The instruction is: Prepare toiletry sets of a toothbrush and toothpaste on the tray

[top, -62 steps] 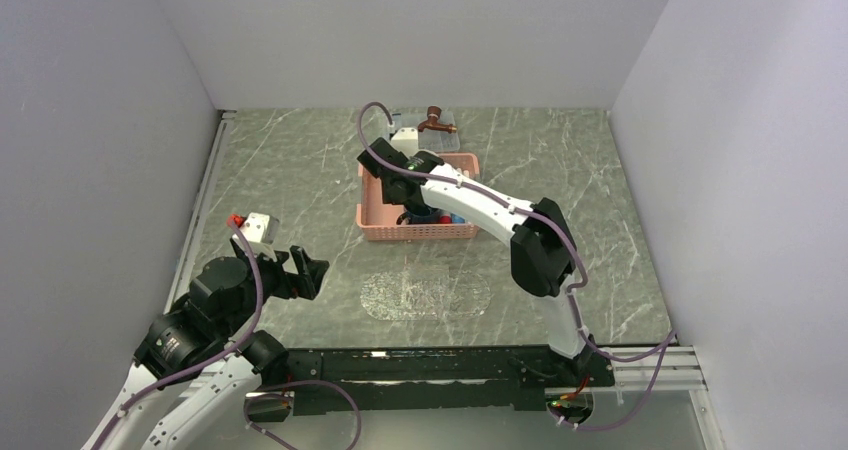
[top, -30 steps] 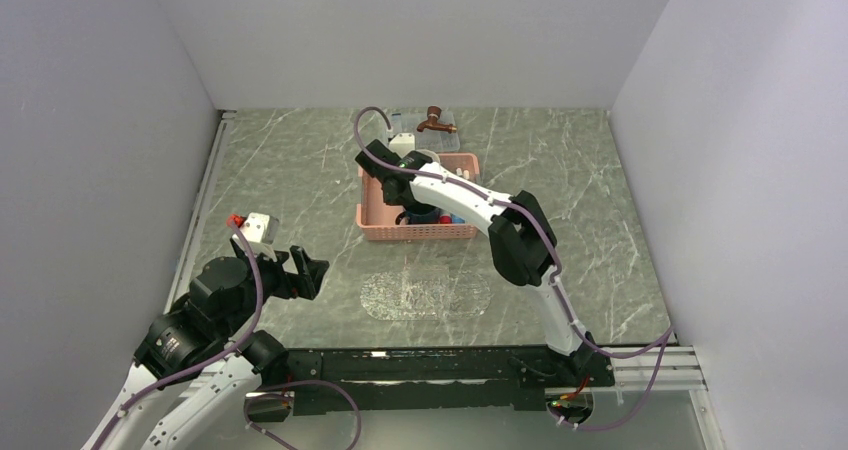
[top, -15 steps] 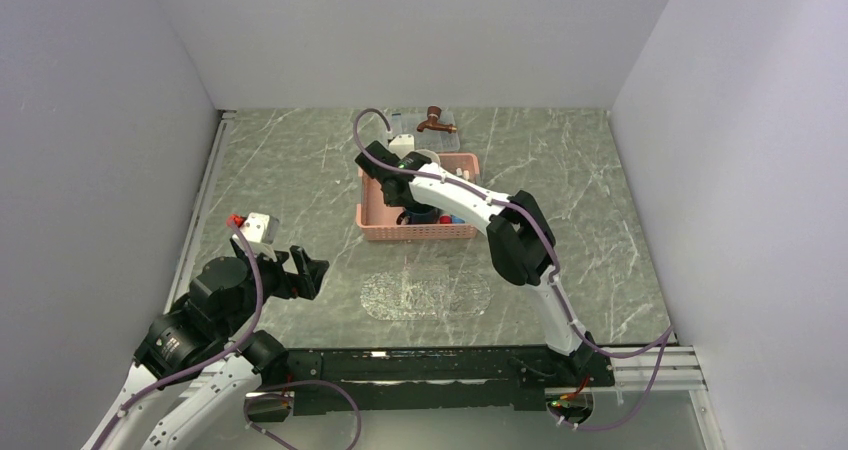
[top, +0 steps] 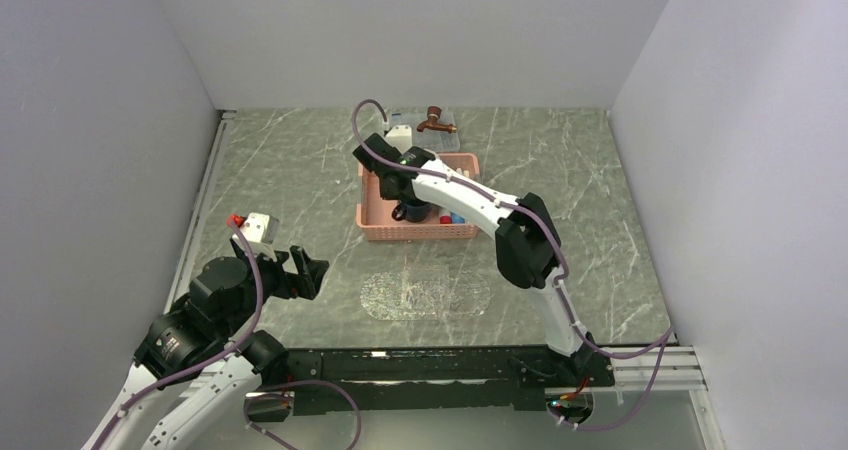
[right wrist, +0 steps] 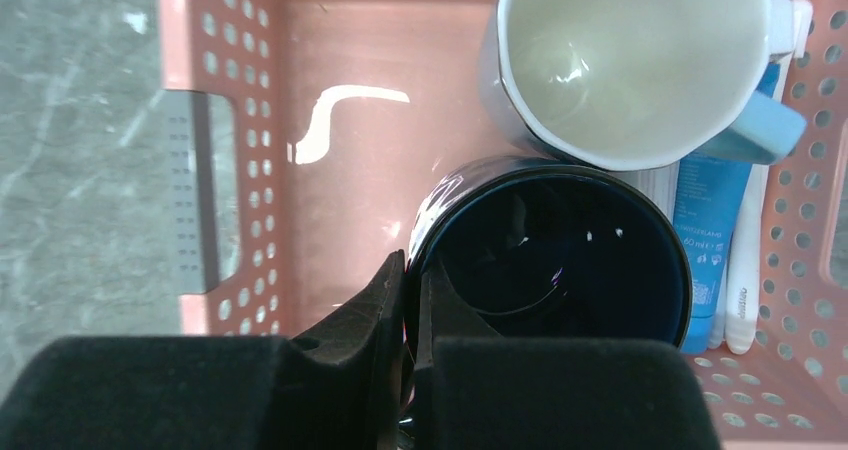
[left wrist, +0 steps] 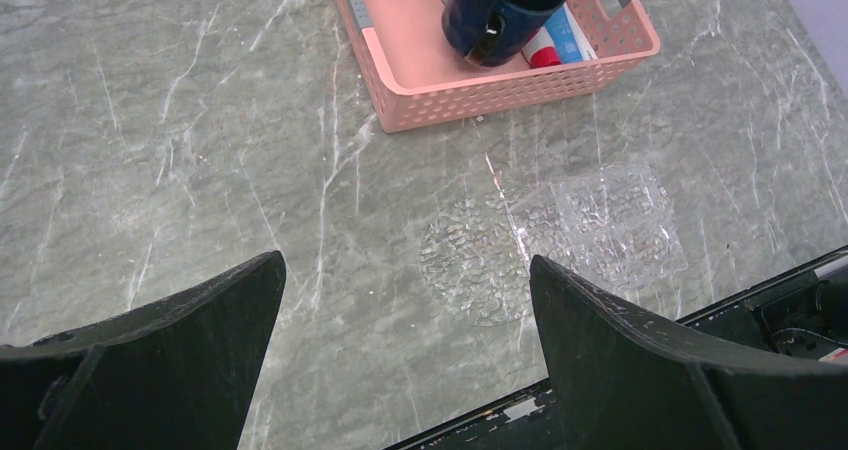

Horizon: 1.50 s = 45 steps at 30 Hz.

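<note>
My right gripper (right wrist: 412,265) is shut on the left rim of a dark blue mug (right wrist: 560,250) inside the pink basket (right wrist: 235,120), one finger inside the mug and one outside. A light-blue toothpaste (right wrist: 705,235) tube and a white toothbrush (right wrist: 745,270) lie along the basket's right wall, partly under the mugs. From above, the right gripper (top: 404,208) hangs over the basket (top: 372,225). The clear tray (left wrist: 612,225) lies on the table in front of the basket, with nothing in it. My left gripper (left wrist: 405,260) hovers open at the near left, holding nothing.
A white mug (right wrist: 630,60) with a light-blue handle leans against the dark mug in the basket. A second clear tray (top: 448,138) holding a brown object (top: 434,118) stands behind the basket. The left gripper (top: 310,270) sits left of the front tray (top: 425,295).
The right gripper has closed on the dark blue mug's rim, and its wrist has shifted slightly toward the back. The left arm has not moved.
</note>
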Each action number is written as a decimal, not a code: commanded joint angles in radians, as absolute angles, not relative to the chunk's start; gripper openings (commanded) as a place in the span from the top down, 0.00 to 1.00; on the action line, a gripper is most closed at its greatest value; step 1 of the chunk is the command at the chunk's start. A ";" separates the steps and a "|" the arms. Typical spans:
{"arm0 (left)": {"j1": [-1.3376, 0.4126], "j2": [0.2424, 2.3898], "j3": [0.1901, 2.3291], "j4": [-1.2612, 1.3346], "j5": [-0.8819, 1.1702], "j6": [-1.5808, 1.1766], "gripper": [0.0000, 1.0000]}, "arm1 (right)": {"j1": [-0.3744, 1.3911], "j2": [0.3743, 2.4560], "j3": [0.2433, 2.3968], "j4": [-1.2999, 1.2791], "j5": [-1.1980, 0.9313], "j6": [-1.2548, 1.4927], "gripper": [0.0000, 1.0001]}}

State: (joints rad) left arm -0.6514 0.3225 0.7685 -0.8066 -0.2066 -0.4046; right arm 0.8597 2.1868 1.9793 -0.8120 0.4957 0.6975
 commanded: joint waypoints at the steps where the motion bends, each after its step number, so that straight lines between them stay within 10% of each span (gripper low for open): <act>1: -0.647 0.313 0.770 -0.780 -0.200 -0.398 0.01 | 0.874 2.071 2.072 -0.787 0.573 0.667 1.00; 16: -0.645 0.320 0.772 -0.779 -0.198 -0.396 0.01 | 0.944 1.914 2.077 -0.847 0.633 0.579 1.00; 45: -0.645 0.321 0.770 -0.778 -0.190 -0.395 0.01 | 0.979 0.981 1.110 -0.667 0.129 -0.065 1.00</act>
State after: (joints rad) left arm -0.6495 0.3225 0.7685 -0.8062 -0.1993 -0.4046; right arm 0.9714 1.0573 1.1469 -0.7456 0.2230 0.0731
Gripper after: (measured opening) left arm 0.991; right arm 0.073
